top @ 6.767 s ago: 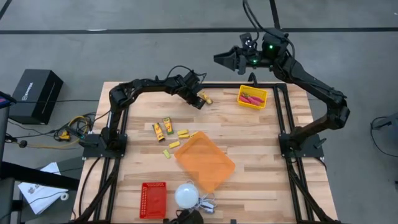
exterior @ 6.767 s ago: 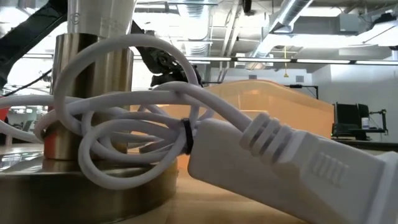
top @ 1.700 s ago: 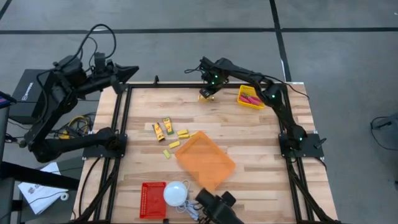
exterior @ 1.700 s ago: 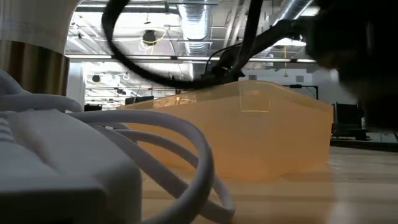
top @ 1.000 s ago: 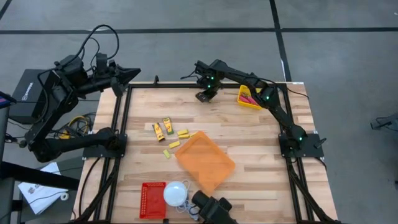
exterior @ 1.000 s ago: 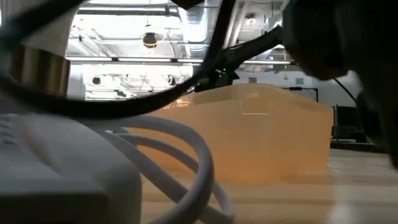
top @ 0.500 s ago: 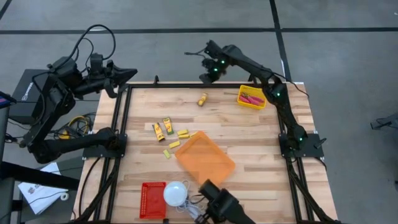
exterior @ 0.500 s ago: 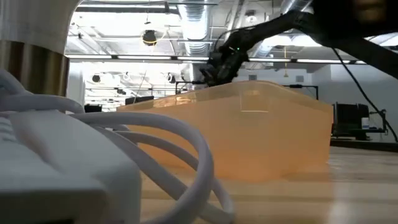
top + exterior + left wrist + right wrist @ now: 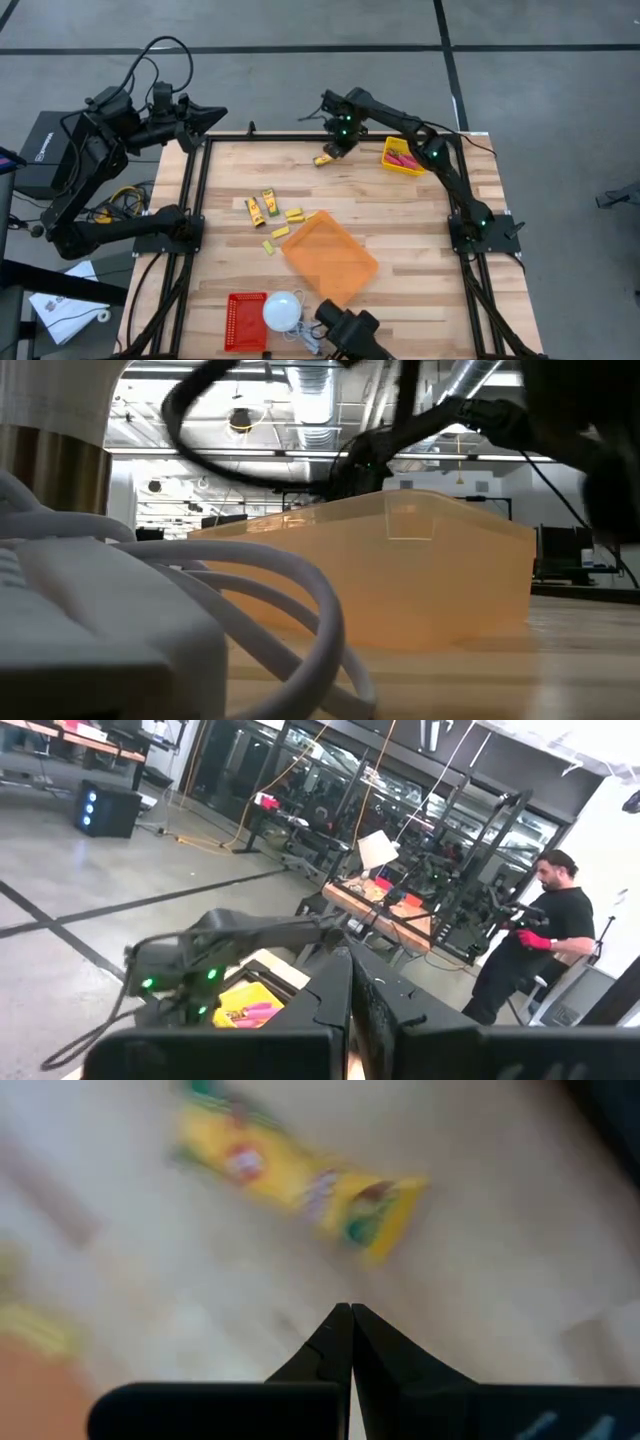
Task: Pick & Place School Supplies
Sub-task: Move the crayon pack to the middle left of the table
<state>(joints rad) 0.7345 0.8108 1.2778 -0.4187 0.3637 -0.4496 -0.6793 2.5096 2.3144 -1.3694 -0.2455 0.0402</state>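
While your left gripper (image 9: 212,116) is idling clenched well off the yellow bin (image 9: 405,156), your right gripper (image 9: 336,146) is hovering pinched shut and empty above a packet (image 9: 323,159) lying loose beside that bin; you likely need to open before grasping.

Pale plank-wood table (image 9: 400,230), translucent glossy orange plastic tray (image 9: 330,258), printed glossy packet (image 9: 300,1175).
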